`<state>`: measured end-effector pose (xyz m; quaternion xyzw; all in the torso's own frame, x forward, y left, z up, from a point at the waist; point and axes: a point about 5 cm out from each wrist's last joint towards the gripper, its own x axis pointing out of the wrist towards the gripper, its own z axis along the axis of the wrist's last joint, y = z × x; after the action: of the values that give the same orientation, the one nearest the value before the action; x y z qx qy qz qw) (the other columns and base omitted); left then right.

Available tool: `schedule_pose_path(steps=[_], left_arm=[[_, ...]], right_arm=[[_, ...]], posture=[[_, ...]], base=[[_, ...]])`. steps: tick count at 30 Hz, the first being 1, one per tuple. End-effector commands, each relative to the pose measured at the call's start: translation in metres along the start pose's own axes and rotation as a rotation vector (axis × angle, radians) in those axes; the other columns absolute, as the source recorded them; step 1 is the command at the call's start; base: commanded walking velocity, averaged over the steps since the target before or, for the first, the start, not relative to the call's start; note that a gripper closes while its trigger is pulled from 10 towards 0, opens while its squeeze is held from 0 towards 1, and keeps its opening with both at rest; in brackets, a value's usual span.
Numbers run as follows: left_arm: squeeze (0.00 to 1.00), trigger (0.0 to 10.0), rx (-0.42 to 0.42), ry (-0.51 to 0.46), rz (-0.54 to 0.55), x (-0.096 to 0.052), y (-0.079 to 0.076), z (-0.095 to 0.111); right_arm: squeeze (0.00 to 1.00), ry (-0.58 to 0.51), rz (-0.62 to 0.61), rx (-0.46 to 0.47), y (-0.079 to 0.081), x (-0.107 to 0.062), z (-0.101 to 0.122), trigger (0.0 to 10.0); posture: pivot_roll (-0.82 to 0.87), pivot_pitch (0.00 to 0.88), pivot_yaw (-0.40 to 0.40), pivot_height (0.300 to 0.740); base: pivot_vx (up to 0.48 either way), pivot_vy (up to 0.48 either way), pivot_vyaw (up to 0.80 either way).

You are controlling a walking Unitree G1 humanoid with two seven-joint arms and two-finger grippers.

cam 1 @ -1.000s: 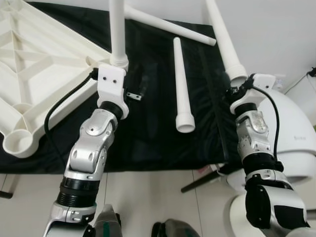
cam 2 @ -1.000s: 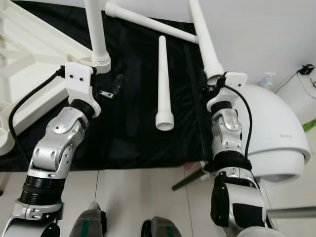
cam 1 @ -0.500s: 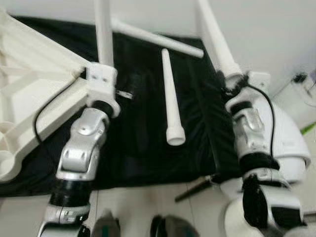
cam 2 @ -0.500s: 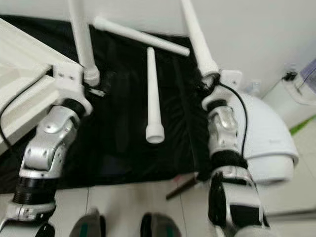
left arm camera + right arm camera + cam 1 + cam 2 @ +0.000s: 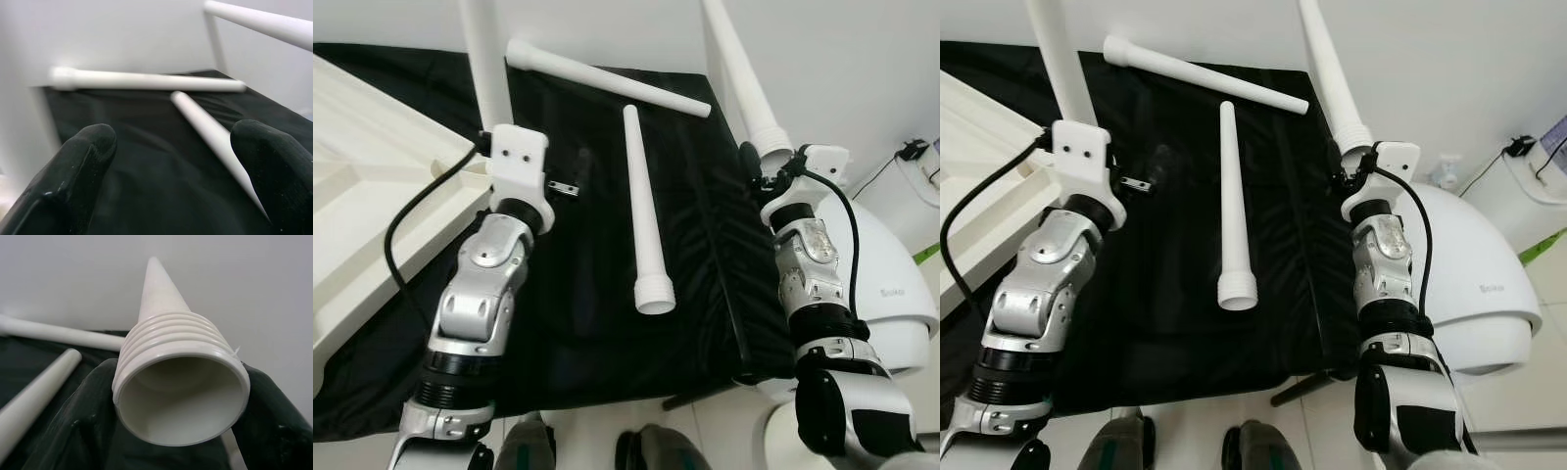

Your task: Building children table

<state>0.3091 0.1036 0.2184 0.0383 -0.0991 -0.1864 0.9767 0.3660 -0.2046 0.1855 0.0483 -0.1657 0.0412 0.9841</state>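
The white tabletop [image 5: 362, 196] lies upside down on the black cloth at my left. One white leg [image 5: 480, 59] stands upright at its corner. My left gripper [image 5: 173, 142] hovers open just beside that leg, nothing between its fingers [image 5: 83, 161]. On the right, my right gripper [image 5: 769, 162] is shut on the threaded end of a second white leg [image 5: 734, 69], which tilts up toward the wall. Its hollow end [image 5: 181, 401] faces the wrist camera. Two loose legs lie on the cloth: one in the middle [image 5: 641, 215], one along the back [image 5: 607, 78].
The black cloth [image 5: 705, 294] ends at a front edge near my feet, with pale floor below. A white domed appliance [image 5: 891, 284] stands close to my right arm. A white wall runs behind the cloth.
The camera has shifted, sliding the tabletop further out at the left. The right gripper still holds its leg and the left stays open beside the upright leg.
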Motion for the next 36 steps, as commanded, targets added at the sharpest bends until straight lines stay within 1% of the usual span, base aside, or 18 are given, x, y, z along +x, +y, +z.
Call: schedule_pose_path(steps=[1,3,4,5,7,9,14,23,28,30,36], left_arm=[[0.0,10.0,0.011,0.015,-0.035,-0.001,-0.003,-0.002],[0.0,10.0,0.021,0.016,-0.051,-0.001,-0.005,-0.001],[0.0,10.0,0.033,0.029,-0.091,-0.002,-0.009,-0.001],[0.0,10.0,0.04,0.029,-0.103,-0.002,-0.01,-0.001],[0.0,10.0,0.044,0.029,-0.108,-0.003,-0.01,-0.001],[0.0,10.0,0.075,0.023,-0.119,-0.003,-0.011,0.0],[0.0,10.0,0.084,0.034,-0.161,-0.005,-0.016,-0.001],[0.0,10.0,0.083,0.046,-0.171,-0.005,-0.018,0.0],[0.0,10.0,0.107,0.055,-0.188,-0.007,-0.019,0.0],[0.0,10.0,0.109,0.057,-0.197,-0.008,-0.021,-0.001],[0.0,10.0,0.115,0.055,-0.206,-0.009,-0.023,0.0]], right_arm=[[0.0,-0.028,-0.011,-0.001,-0.002,0.002,0.006,10.0],[0.0,-0.024,-0.006,-0.005,-0.001,0.002,0.007,10.0],[0.0,0.005,-0.004,-0.023,0.0,0.002,0.006,10.0],[0.0,0.011,-0.004,-0.034,0.001,0.002,0.006,10.0],[0.0,0.014,-0.004,-0.04,0.001,0.002,0.005,10.0],[0.0,0.02,-0.007,-0.039,0.001,0.001,0.004,10.0],[0.0,0.059,-0.008,-0.04,0.005,-0.006,-0.003,10.0],[0.0,0.083,-0.013,-0.031,0.007,-0.006,-0.004,10.0],[0.0,0.126,-0.025,-0.036,0.003,-0.002,0.0,10.0],[0.0,0.139,-0.046,-0.059,-0.002,0.001,0.002,10.0],[0.0,0.135,-0.097,-0.072,-0.008,0.0,0.003,10.0]], posture=[[0.05,0.126,-0.114,0.74],[0.05,0.127,-0.114,0.74],[0.05,0.127,-0.111,0.74],[0.05,0.128,-0.11,0.74],[0.05,0.128,-0.11,0.74],[0.05,0.128,-0.108,0.74],[0.05,0.13,-0.103,0.74],[0.05,0.132,-0.103,0.74],[0.06,0.128,-0.106,0.74],[0.06,0.127,-0.107,0.74],[0.06,0.124,-0.108,0.74]], base=[[0.0,0.0,0.0],[0.0,0.0,0.0],[0.0,0.0,0.0],[0.0,0.0,0.0],[0.0,0.0,0.0],[0.0,0.0,0.0],[0.0,0.0,0.0],[0.0,0.0,0.0],[0.0,0.0,0.0],[0.0,0.0,0.0],[0.0,0.0,0.0]])
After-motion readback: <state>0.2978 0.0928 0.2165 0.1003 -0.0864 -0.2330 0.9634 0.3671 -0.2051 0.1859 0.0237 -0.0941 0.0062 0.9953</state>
